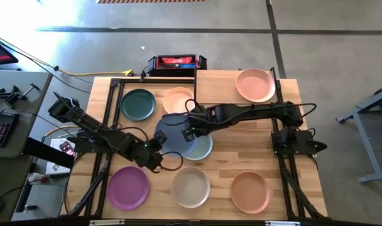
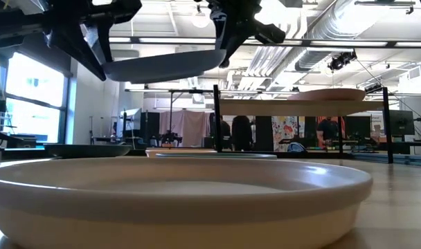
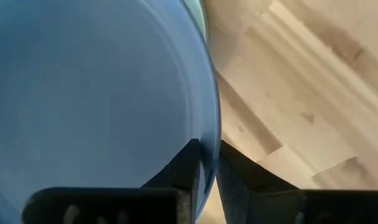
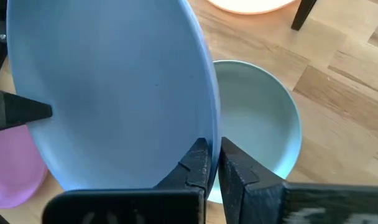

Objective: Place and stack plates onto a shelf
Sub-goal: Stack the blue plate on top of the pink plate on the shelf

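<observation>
A blue-grey plate [image 1: 174,137] hangs in the air over the table's middle, held by my right gripper. My left gripper [image 1: 158,149] is letting go of its near-left rim and my right gripper [image 1: 190,130] is shut on its far-right rim. In the low view the plate [image 2: 162,66] floats well above the table. Below it a pale teal plate [image 1: 205,149] lies flat on the table. The shelf [image 1: 219,83] stands at the far right and carries a pink plate [image 1: 255,85]. My left gripper [image 3: 207,152] still has the plate's rim [image 3: 209,124] between its two fingers, one on the inner face and one on the underside. The plate is lifted clear of the table. My right gripper [image 4: 212,148] pinches the opposite rim [image 4: 209,118] the same way, one finger inside the plate and one under it. The plate sits nearly level between the two grippers, its right side slightly higher in the low view.
A dark green plate [image 1: 137,103] and a peach plate [image 1: 177,98] lie at the far left. Purple [image 1: 128,187], off-white [image 1: 191,186] and orange [image 1: 249,191] plates line the near edge. A red and black box [image 1: 176,63] sits beyond the far edge.
</observation>
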`<action>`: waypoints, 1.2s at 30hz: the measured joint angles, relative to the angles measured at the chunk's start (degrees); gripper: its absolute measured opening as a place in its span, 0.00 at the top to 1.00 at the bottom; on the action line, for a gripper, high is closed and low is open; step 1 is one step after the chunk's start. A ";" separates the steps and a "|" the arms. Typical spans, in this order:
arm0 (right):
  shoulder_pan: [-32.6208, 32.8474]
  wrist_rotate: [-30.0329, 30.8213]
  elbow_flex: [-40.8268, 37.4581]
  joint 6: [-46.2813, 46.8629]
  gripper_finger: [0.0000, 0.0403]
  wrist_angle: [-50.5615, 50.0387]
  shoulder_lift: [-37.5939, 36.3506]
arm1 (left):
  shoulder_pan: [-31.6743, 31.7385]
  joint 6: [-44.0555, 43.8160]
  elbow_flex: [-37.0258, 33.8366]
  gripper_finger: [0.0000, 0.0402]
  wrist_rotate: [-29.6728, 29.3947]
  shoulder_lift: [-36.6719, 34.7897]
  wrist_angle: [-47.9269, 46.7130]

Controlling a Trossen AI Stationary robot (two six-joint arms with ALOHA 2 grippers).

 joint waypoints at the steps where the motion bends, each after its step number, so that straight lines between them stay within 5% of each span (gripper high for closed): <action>1: -0.08 -0.10 0.00 0.00 1.00 0.07 0.00 | 0.19 -1.05 0.00 0.88 0.96 0.00 0.06; 17: -0.52 -0.22 0.00 0.52 1.00 -5.26 -0.78 | 1.09 -11.71 0.00 0.68 4.33 0.00 -0.46; 36: -3.75 6.37 0.00 2.91 1.00 -23.30 -14.25 | 1.24 -13.38 0.02 0.70 -11.47 -11.62 -0.51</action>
